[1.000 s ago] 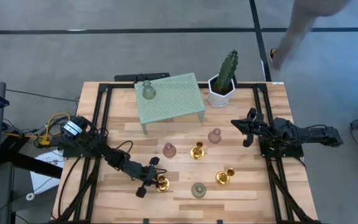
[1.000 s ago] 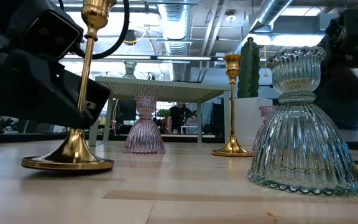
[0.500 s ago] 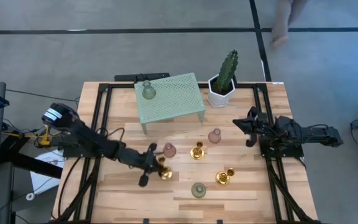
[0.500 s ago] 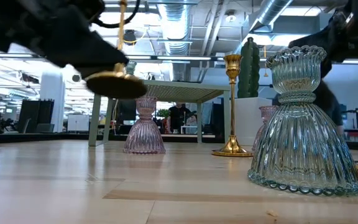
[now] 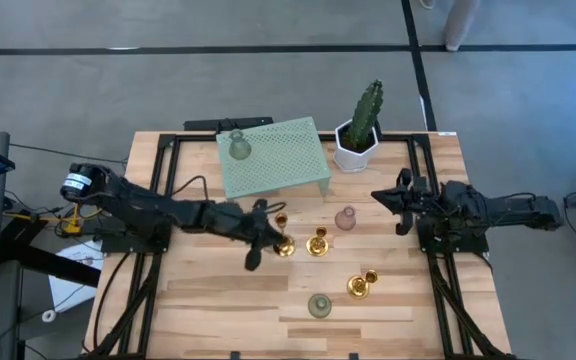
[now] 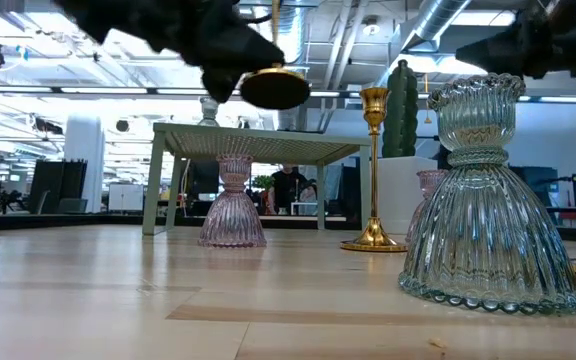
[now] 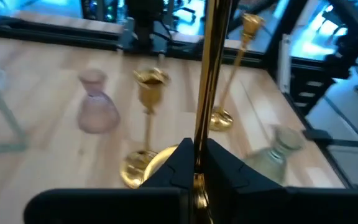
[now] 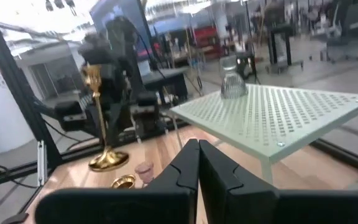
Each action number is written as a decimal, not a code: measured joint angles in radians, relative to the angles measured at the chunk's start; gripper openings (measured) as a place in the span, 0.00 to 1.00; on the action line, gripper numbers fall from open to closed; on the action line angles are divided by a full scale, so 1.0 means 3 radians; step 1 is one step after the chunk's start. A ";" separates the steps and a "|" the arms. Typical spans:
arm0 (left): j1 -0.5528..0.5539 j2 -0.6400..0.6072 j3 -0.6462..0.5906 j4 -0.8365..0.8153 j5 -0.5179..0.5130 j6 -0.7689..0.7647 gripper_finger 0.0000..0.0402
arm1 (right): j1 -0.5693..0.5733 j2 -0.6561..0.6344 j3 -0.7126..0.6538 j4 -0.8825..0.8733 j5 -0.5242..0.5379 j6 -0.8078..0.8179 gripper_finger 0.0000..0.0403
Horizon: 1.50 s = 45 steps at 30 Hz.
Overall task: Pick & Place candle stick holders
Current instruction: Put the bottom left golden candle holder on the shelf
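Over the middle of the table (image 5: 198,300), the left arm is stretched out long and low from the left edge, and its left gripper (image 5: 268,233) is clamped narrowly on the stem of a gold candle stick holder (image 5: 282,238). In the low view this holder (image 6: 274,80) is seen lifted clear of the wood, its round base hanging in the air in front of the green perforated stand (image 5: 273,157). In the left wrist view the gold stem (image 7: 211,74) is gripped between the two dark fingers (image 7: 179,163) and runs upward past them.

On the stand a grey-green holder (image 5: 238,145) is set near one corner. On the tabletop a second gold holder (image 5: 317,242) is placed just beside the lifted one, with a pink holder (image 5: 345,218) near it, a third gold holder (image 5: 361,285) further off and another grey-green holder (image 5: 319,305) toward the front edge.

At the right side the right arm is held folded, and the right gripper (image 5: 400,202) is kept closed and empty, pointed toward the table's centre.
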 joint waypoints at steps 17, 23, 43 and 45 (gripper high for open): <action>0.0220 0.0003 0.0324 -0.0354 0.0077 0.0430 0.05 | 0.0000 0.2466 0.1321 0.0599 -0.0438 -0.0943 0.00; 0.0306 0.0001 0.0324 -0.0345 0.0022 0.0566 0.05 | -0.0003 0.3011 0.1711 0.0636 -0.0540 -0.0899 0.00; 0.0506 -0.0008 0.0326 -0.0314 -0.0065 0.0579 0.05 | 0.0000 0.3882 0.2295 0.0776 -0.0787 -0.0764 0.50; 0.0508 -0.0008 0.0326 -0.0295 -0.0066 0.0579 0.05 | -0.0001 0.3955 0.2363 0.0803 -0.0785 -0.0739 0.51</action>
